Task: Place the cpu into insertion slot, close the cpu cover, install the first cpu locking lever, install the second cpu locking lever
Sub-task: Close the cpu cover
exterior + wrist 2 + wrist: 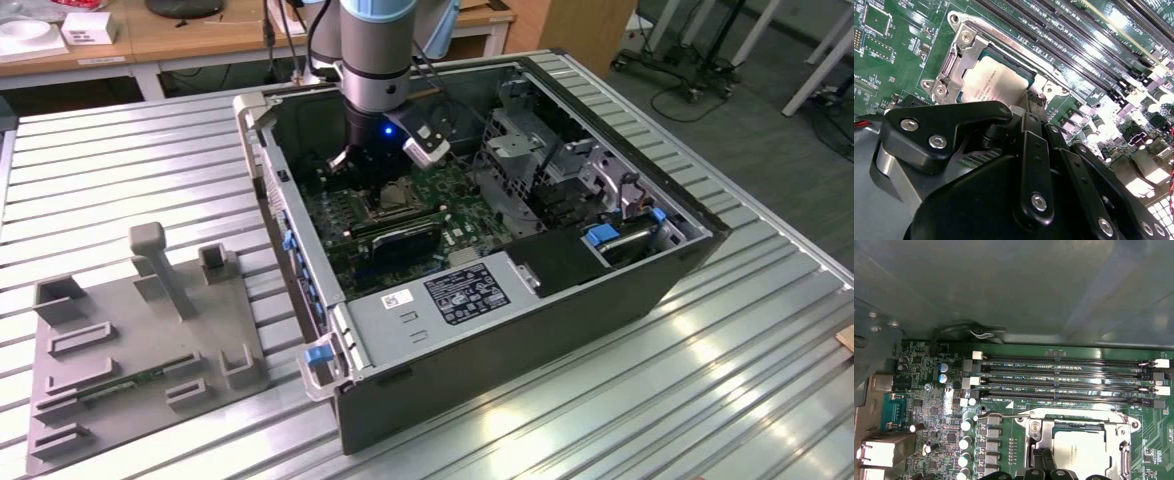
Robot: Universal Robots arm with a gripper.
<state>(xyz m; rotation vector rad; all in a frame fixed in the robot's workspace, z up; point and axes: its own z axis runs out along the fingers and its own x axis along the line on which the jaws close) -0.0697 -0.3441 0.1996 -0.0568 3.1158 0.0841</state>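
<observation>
End effector [1030,102] first: it hangs low inside the open computer case [534,330], its tips at the near edge of the cpu cover [961,55]. From where I stand they look pressed together, with nothing pinched between them.

The cpu [994,85] already sits flat in the insertion slot [1006,57], its pale metal top showing through the cover's window. The cover seems to lie down over it, framing the chip on all sides. A thin wire locking lever [1004,416] runs along the cover's edge on the side of the memory slots [1064,375]. I can't tell whether it is hooked home.

I'd guess the chip is light, stiff and easily hurt: take it by its edges only and never drag it across the socket. The cover looks like thin, springy sheet metal, so any push belongs on the frame, not on the chip's face. The lever is round, smooth spring wire, likely slippery and stubborn, and is best gripped near its free end.

Green motherboard [884,60] surrounds the socket. The case rests on a slatted metal worktop [134,160], with a grey fixture tray [120,340] well apart toward the exterior view's left.
</observation>
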